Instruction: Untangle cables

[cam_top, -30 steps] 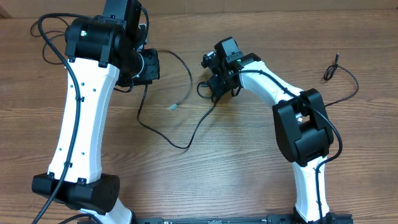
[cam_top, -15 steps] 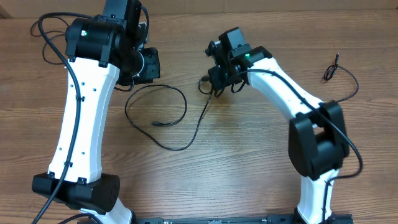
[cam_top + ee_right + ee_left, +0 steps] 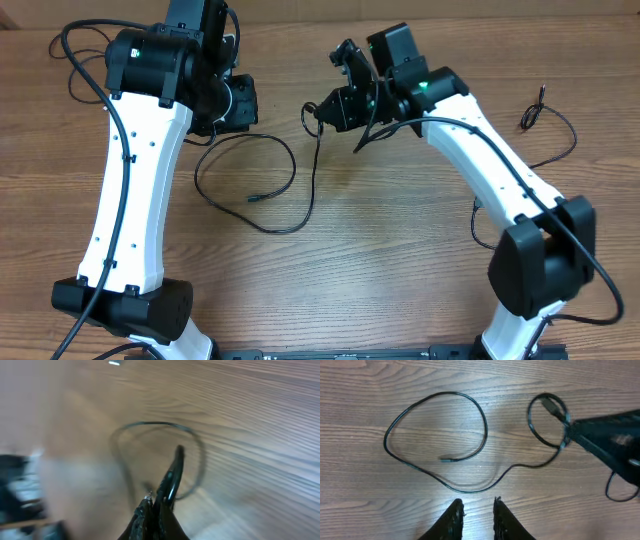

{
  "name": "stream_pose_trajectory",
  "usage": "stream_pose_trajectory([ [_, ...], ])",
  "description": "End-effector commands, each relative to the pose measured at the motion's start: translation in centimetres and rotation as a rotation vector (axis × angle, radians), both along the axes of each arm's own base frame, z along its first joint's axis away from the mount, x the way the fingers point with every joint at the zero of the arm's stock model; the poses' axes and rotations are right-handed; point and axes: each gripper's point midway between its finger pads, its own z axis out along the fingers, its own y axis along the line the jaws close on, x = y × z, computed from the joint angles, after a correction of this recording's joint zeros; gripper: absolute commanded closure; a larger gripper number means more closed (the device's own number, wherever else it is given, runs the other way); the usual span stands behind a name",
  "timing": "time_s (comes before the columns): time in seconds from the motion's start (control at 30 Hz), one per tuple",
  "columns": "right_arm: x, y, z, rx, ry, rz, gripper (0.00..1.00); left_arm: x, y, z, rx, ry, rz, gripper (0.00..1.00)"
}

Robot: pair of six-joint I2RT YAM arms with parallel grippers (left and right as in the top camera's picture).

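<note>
The long cable point(image 3: 442, 393) lies looped mid-bench. The left wrist view shows the left gripper point(image 3: 477, 502) slightly apart above it, holding nothing. The blurred right wrist view shows the right gripper point(image 3: 152, 507) pinched on that cable's end. Only overhead shows a second cable point(image 3: 532, 109) toward the bench's far right corner

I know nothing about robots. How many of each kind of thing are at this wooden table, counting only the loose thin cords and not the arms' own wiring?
Thin black cables: 3 (looped cable mid-table, far-right cable, far-left cable)
White robot arms: 2 (left arm, right arm)
Total: 5
</note>
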Motion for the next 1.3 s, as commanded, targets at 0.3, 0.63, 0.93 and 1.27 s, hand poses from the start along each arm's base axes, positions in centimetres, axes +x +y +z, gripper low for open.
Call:
stream_pose_trajectory([
  [0.3,-2.5,-3.1,10.5,0.495,0.097,0.202,0.96,1.1,-3.1,0.7,-0.155,-0.043,-0.127,0.77],
  [0.63,5.3,-12.4,-2.3,-0.323,-0.010,-0.459,0.55,1.1,-3.1,0.7,-0.155,-0.045,-0.127,0.73],
  [0.93,5.1,-7.2,-11.6,-0.408,0.043,-0.290,0.54,1.1,-3.1,0.7,-0.154,-0.044,-0.127,0.72],
  [1.27,5.5,-5.6,-15.9,-0.443,0.020,-0.208,0.55,1.1,-3.0,0.7,-0.151,-0.046,-0.126,0.71],
])
